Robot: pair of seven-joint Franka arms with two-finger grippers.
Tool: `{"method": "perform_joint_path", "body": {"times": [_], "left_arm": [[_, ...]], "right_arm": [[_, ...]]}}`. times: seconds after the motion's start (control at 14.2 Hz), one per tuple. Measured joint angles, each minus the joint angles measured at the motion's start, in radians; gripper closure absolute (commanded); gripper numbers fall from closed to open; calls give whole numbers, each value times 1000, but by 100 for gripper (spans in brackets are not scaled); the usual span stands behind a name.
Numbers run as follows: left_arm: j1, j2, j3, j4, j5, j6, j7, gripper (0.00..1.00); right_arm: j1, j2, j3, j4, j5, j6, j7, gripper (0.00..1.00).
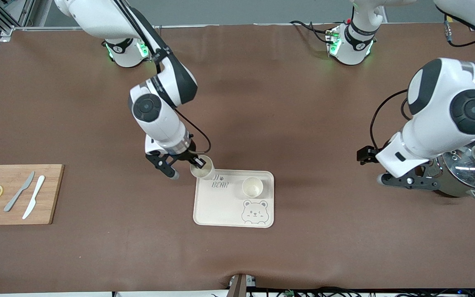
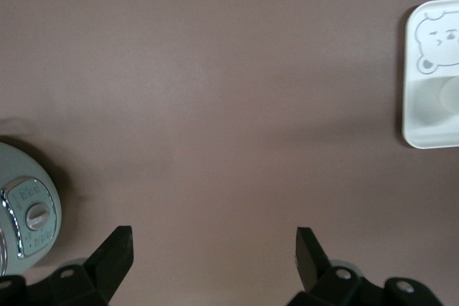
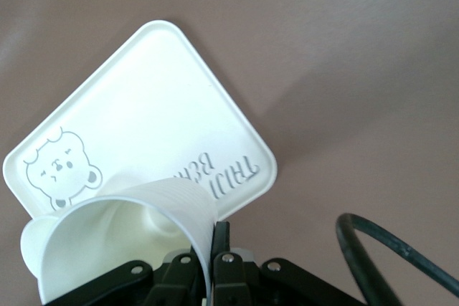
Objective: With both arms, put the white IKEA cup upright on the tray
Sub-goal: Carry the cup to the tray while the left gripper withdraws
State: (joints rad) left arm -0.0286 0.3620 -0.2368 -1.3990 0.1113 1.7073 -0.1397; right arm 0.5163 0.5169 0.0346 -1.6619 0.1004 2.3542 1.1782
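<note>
The cream tray with "TAIJI BEAR" lettering and a bear face lies mid-table. One white cup stands upright on it. My right gripper is shut on the rim of a second white cup, held over the tray's corner toward the right arm's end; in the right wrist view the cup hangs above the tray, one finger inside the wall and one outside. My left gripper is open and empty, high over bare table beside the pot; its fingers stand wide apart, and the tray's end shows.
A steel pot with a glass lid stands at the left arm's end, right beside the left gripper. A wooden cutting board with two knives and lemon slices lies at the right arm's end. A black cable hangs beside the right gripper.
</note>
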Motion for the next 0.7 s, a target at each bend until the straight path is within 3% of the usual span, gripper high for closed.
{"method": "perform_joint_path", "body": {"times": [0.42, 0.7], "left_arm": [[60, -128, 0, -14, -61, -104, 1, 0], [64, -194, 0, -84, -77, -114, 1, 0]], "right_arm": [[4, 107, -16, 105, -58, -1, 31, 100], [2, 138, -21, 129, -77, -1, 34, 100]]}}
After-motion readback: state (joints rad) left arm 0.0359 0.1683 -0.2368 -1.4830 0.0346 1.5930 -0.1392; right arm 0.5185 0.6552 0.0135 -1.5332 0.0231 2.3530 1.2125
